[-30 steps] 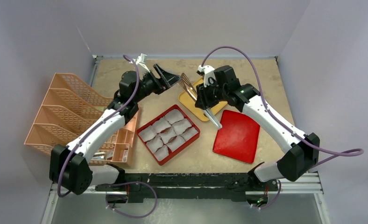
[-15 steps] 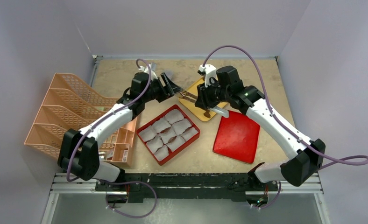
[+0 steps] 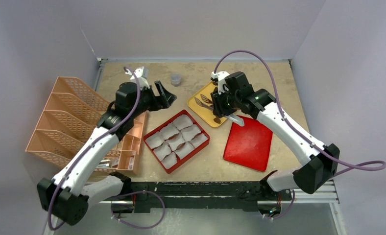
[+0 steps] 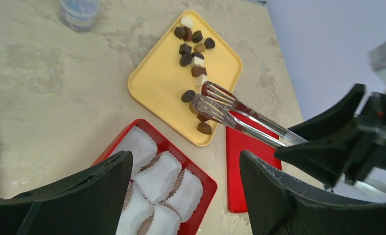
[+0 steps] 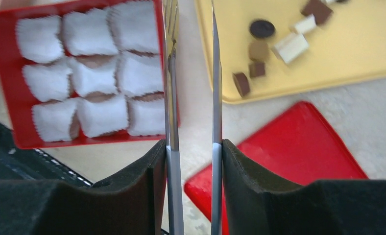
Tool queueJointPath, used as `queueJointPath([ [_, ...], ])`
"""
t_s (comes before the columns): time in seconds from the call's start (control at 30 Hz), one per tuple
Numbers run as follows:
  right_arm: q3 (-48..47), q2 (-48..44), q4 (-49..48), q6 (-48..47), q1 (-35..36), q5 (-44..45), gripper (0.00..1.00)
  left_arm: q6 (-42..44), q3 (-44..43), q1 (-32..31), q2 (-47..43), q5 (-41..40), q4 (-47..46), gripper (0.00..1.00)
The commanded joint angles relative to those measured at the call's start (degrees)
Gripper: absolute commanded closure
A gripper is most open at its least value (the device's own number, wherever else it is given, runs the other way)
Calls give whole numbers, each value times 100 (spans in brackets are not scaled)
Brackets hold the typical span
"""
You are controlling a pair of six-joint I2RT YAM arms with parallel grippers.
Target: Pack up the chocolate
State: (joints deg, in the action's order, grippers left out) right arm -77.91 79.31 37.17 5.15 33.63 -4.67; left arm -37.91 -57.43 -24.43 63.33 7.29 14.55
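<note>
Peach mesh organiser sits left of a red tray of white paper cups; metal tongs over a yellow tray.

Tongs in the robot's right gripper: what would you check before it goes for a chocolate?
1. Tongs held in the right gripper: ok, both arms are pinched between its fingers.
2. Tong tips apart and empty: ok.
3. Chocolate available: ok, loose pieces lie on the yellow tray.
4. Paper cups in the red box ready to fill: ok, they look empty.
5. Left gripper out of the way: ok, it is open, holds nothing and is apart from the tongs.
6. Tips lined up on one single piece: cannot tell.
</note>
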Motion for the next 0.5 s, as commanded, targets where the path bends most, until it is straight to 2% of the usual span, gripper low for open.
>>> queueJointPath([
  [0.0, -295, 49, 602, 57, -23, 946, 56, 742, 282, 26, -930, -554, 481, 20],
  [0.1, -198, 76, 699, 56, -42, 1260, 55, 938, 779, 26, -1515, -893, 517, 20],
  [0.2, -76, 169, 668, 101, -247, 1200, 56, 1154, 1061, 26, -1916, -1273, 659, 20],
  [0.47, -106, 465, 623, 176, -474, 763, 57, 1309, 1234, 26, -2022, -1582, 783, 20],
])
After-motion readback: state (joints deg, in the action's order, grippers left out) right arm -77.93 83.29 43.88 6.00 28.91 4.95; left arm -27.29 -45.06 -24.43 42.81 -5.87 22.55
